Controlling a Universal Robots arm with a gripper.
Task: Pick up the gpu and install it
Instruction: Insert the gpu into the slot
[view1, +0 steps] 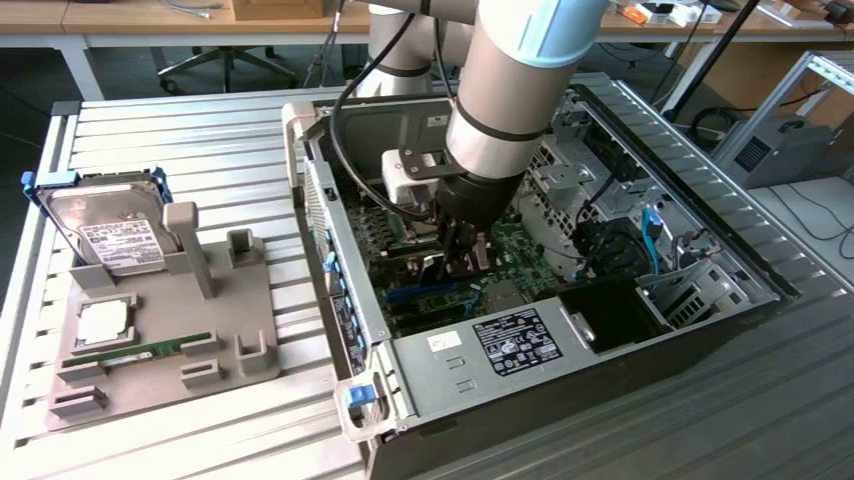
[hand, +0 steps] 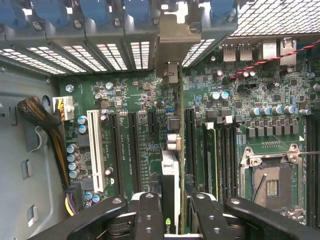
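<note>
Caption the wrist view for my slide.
Gripper gripping the gpu edge-on over the motherboard expansion slots, the card's metal bracket up at the case's rear slot openings.

case walls (view1: 320, 200) are boxing the arm (view1: 514, 100) in. cable (view1: 336, 135) is hanging just beside it on the exterior view's left. PSU (view1: 514, 345) is blocking the near end, cage (view1: 687, 280) the exterior view's right. tight lane: gpu (hand: 170, 185) is standing edge-on just beside DIMM slots (hand: 225, 155).

We find the exterior camera high, looking obliquely down on the worktop (view1: 174, 130) and open case (view1: 427, 375). The wrist camera sits close, facing the motherboard (hand: 135, 95) past the gpu (hand: 170, 172); both views share the motherboard.
</note>
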